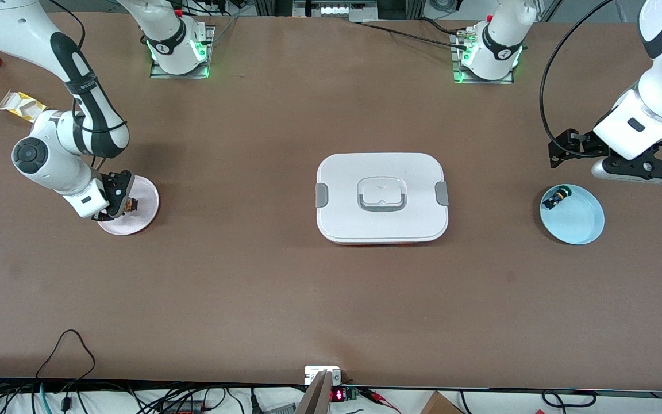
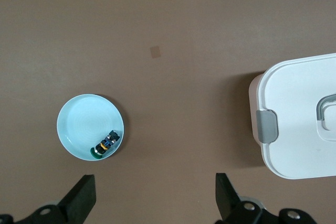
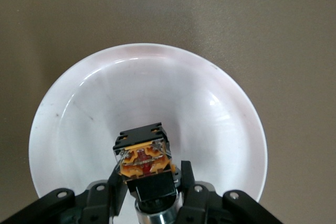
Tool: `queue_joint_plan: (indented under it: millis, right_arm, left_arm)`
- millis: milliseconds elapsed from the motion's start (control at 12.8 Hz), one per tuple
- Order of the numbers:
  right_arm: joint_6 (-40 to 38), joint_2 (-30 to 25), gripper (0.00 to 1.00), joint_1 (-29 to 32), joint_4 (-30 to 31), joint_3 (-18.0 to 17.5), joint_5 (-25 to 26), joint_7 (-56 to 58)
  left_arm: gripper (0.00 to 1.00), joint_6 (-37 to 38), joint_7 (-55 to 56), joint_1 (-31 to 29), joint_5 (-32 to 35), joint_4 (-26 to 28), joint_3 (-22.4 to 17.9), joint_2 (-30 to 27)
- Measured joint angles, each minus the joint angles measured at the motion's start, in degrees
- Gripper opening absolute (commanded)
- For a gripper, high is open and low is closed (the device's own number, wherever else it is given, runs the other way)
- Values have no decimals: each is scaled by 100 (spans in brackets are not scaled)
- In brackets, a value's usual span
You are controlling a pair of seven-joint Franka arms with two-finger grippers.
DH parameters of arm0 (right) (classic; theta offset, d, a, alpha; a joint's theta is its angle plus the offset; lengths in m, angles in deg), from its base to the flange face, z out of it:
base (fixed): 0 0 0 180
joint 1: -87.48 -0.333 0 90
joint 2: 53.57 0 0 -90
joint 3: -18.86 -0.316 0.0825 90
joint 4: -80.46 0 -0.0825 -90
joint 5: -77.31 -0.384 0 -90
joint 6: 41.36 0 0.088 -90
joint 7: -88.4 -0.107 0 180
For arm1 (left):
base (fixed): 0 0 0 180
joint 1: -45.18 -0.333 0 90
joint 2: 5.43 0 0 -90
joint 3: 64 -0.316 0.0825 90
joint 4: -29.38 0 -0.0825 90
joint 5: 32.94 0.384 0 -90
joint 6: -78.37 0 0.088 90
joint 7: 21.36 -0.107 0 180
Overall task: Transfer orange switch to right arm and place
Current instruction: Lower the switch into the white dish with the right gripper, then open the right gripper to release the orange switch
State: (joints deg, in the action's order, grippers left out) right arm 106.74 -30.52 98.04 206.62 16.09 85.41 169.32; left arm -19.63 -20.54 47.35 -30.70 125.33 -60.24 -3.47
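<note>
Looking at where things stand, you're nearly done: the right tool (image 3: 151, 182) is clamped on the orange switch (image 3: 144, 156) and holds it low over the pale pink plate (image 1: 146, 198) at the right arm's end of the table (image 1: 250, 299). So the handover looks finished; what's left is letting go and backing off. Your left tool (image 2: 152, 203) hangs wide open and empty above the light blue dish (image 1: 581, 221), just waiting. The green-capped switch (image 1: 556, 198) lying in that dish isn't your concern. White lidded box (image 1: 381, 197) sits mid-table.
</note>
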Motion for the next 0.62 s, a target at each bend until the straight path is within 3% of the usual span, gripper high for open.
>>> queue_joint_plan:
  millis: [78, 156, 234, 624]
  right_arm:
    - [9, 27, 32, 0, 1, 0, 0, 0]
    - [12, 49, 62, 0, 1, 0, 0, 1]
    - [13, 60, 99, 0, 1, 0, 0, 2]
    - [-16, -39, 100, 4, -33, 19, 0, 0]
  left_arm:
    - [100, 1, 0, 0, 0, -1, 0, 0]
    - [100, 2, 0, 0, 0, -1, 0, 0]
    - [100, 2, 0, 0, 0, -2, 0, 0]
    - [100, 2, 0, 0, 0, -4, 0, 0]
